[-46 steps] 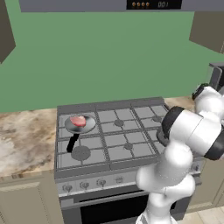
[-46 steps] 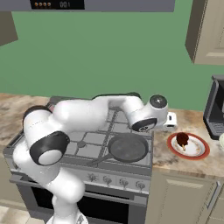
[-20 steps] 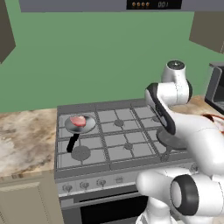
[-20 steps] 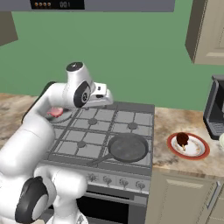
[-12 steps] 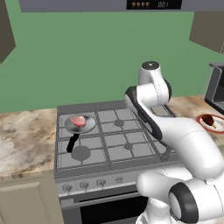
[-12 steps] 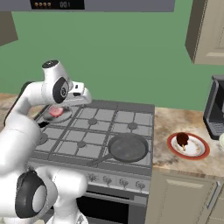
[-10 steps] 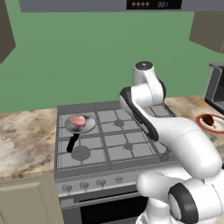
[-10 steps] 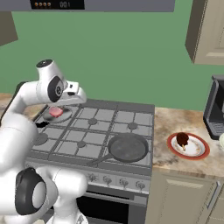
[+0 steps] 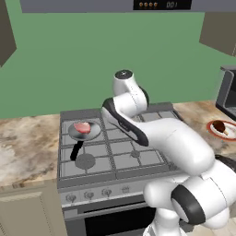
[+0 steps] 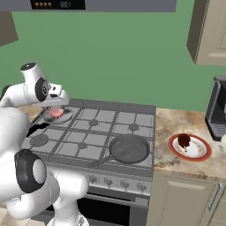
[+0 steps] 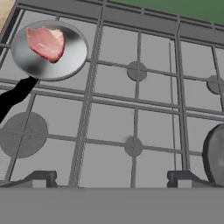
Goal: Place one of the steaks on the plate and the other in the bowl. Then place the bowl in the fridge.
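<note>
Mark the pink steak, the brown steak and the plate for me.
pink steak point(image 11: 45, 43), hand view, middle of the slab in the small pan.
brown steak point(image 10: 184, 141), right base view, top of the dark piece.
plate point(image 10: 197, 156), right base view, red rim, near side.

Support surfaces: a grey gas stove point(image 9: 115, 152) with grate hob, set between two runs of beige marbled counter point(image 9: 25, 143). On the hob's rear left burner stands a small grey metal pan point(image 11: 50, 50), black handle pointing toward the front edge; the pale pink steak point(image 11: 46, 43) lies flat inside it. On the front right burner sits a second, larger dark pan point(image 10: 129, 149), its handle angled toward the stove's front left. On the counter to the right of the stove rests the plate point(image 10: 190, 147), white with a red rim, carrying the dark brown steak point(image 10: 184, 140). Left counter surface bears nothing visible
</note>
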